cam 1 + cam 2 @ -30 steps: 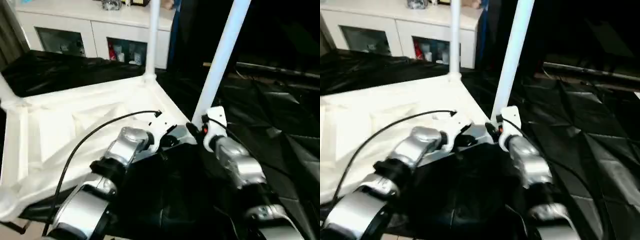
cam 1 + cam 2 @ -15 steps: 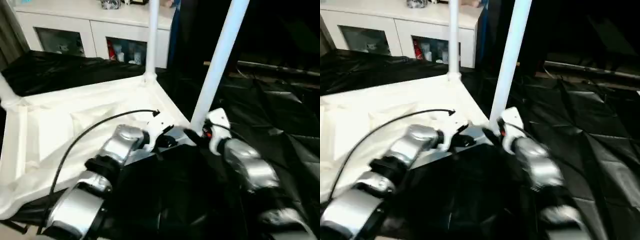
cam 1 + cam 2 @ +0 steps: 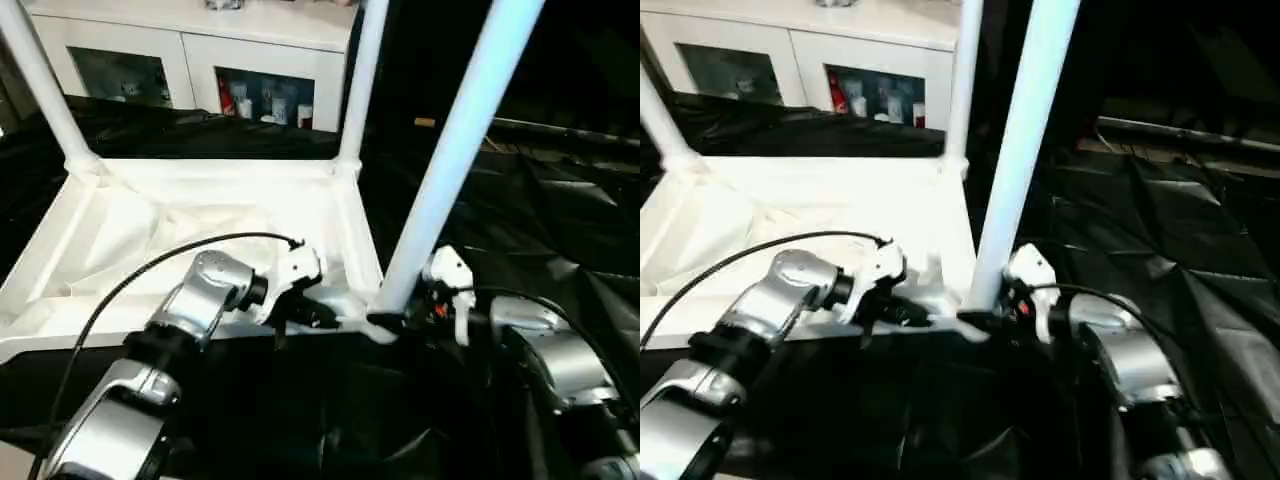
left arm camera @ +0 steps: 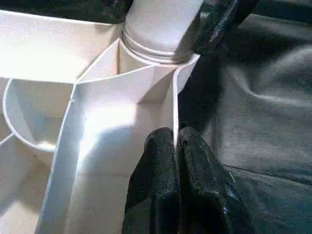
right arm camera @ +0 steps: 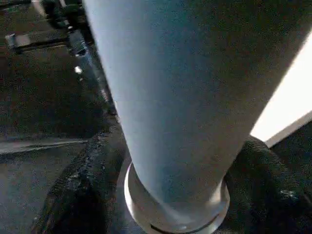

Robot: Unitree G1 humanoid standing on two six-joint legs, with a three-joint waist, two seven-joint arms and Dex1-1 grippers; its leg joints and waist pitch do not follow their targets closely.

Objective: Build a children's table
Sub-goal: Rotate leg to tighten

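I read no writing; left gripper (image 4: 176, 146) pinched the tabletop (image 3: 200, 215) rim, right gripper (image 5: 161, 195) clasped the near leg (image 3: 450, 170).

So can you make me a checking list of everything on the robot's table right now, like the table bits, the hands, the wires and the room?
Surface: black-draped work table, cloth wrinkled.
Job's things: white tabletop lies underside up; three legs visible, standing in corner sockets: near leg, far leg, left leg.
Clutter: nothing seen.
Grippers: left gripper shut on the tabletop's thin rim wall beside the near socket; right gripper has a finger on each side of the near leg's base, and contact is unclear.
Cables: black cable arcs over the left forearm; another loops at the right wrist.
Surroundings: white cabinet with glass doors behind.
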